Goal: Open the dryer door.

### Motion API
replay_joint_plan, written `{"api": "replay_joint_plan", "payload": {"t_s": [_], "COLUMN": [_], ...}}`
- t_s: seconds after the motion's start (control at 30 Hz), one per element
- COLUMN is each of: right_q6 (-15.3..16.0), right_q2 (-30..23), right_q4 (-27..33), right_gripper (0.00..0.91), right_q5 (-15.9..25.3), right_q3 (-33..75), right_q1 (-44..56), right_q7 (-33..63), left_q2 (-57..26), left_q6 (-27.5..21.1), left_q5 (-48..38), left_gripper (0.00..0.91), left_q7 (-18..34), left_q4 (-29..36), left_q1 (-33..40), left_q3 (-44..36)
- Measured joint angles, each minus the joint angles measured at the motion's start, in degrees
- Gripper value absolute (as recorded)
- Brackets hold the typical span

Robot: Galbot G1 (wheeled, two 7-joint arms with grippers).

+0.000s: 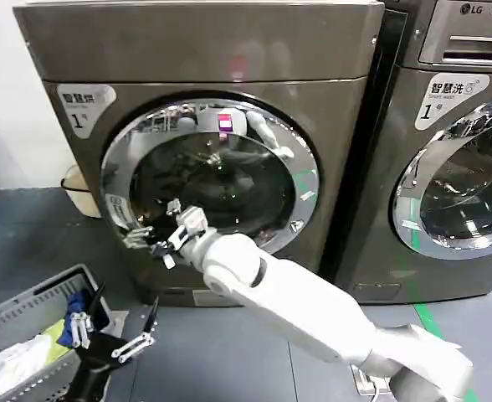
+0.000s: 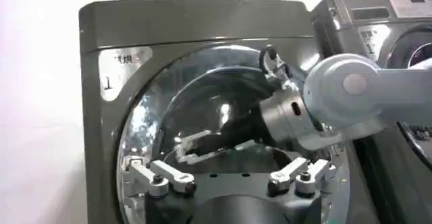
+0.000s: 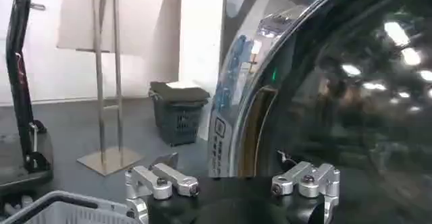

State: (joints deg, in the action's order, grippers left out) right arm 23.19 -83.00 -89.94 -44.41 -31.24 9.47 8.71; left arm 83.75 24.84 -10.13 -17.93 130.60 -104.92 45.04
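Right pincer (image 1: 150, 241) sits against the lower left of the dryer door (image 1: 209, 174), its fingers spread wide at the chrome rim, and from my seat I cannot tell whether they touch it. Left pincer (image 1: 112, 335) hangs low and idle beside the grey laundry basket (image 1: 28, 314) on the floor, fingers apart, while the door looks closed on machine 1, left of the LG machine (image 1: 459, 142).
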Motion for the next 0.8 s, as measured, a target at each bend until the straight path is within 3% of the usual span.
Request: {"api": "replay_joint_plan", "payload": {"t_s": [0.8], "right_q6": [-0.63], "right_q2": [-5.81], "right_q4": [8.86], "right_gripper": [0.907], "right_q5": [1.97], "right_q3": [0.42], "right_q1": [-1.12], "right_q7": [-1.82], "left_q2": [0.05], "left_q6": [0.02], "left_q5": [-0.29], "left_gripper": [0.907], "left_q7": [-0.10], "left_q4": [0.02], "left_q1": [0.42], "left_q3": [0.09]}}
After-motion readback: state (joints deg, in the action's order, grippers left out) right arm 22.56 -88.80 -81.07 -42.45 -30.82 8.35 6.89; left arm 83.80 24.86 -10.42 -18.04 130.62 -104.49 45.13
